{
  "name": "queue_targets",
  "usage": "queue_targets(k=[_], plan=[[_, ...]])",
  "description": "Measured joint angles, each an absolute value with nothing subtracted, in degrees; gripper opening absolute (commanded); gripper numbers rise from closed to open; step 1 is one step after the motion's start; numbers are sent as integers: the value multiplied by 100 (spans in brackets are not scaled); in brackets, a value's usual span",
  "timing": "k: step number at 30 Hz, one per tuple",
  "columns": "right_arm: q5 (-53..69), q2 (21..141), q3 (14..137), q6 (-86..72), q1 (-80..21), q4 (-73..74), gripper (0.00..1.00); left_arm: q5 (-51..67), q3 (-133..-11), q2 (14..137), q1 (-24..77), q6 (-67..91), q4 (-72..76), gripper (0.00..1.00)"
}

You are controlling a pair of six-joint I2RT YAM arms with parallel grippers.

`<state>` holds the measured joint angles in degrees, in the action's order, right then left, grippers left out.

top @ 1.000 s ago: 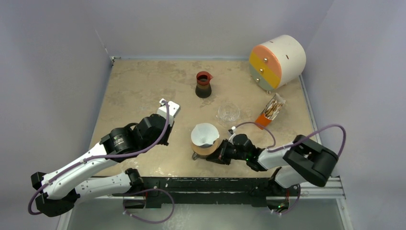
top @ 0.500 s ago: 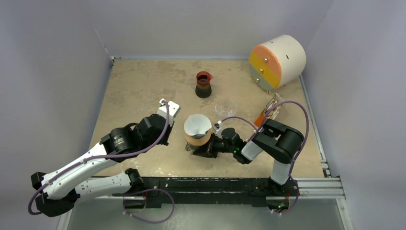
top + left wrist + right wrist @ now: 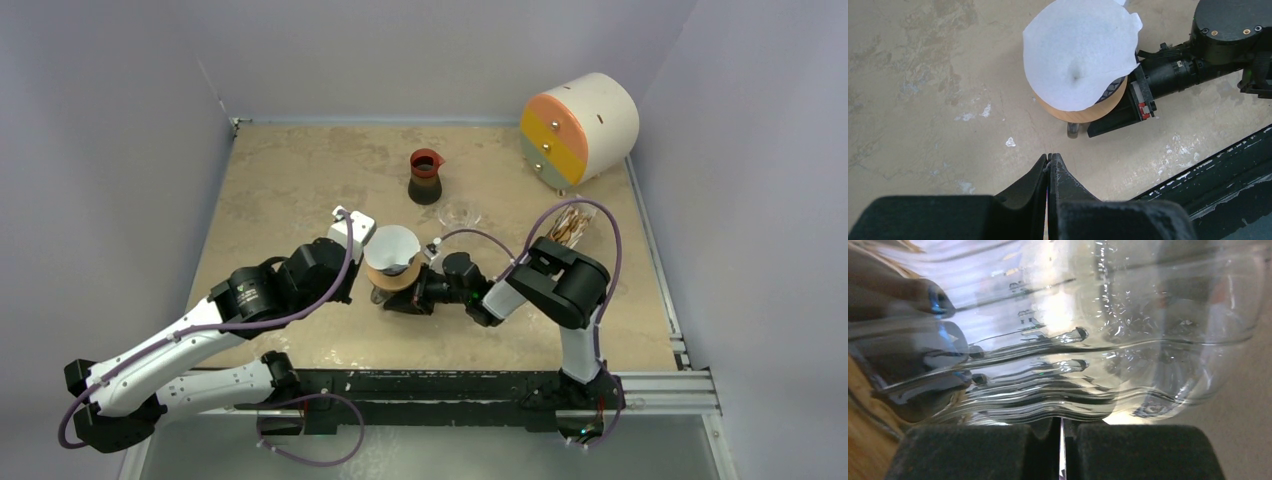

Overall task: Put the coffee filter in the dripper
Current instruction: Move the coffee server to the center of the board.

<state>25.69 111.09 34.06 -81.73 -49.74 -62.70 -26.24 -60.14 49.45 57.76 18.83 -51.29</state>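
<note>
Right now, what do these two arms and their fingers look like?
The left arm and right arm match: white shells between black round joints, each trailed by a looping purple cable. Their fingers are plain black wedges. A green light glows near the right wrist.

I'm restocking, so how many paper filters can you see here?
1: a white paper filter sits open in the dripper on the wooden ring, near the middle of the table. More may be hidden inside the round drawer box at the far right.
</note>
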Motion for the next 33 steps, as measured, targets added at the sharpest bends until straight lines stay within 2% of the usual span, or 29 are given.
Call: queue_targets(k=[11,33], plan=[[2716,11799,4128,-8162,-4976,-6259,0,-2630,-6010,4875,5776,1885,-5131,0],[2989,13091,6348,-8134,-4976,-5651,0,-2880,-6010,4635,5774,1890,-5148,0]])
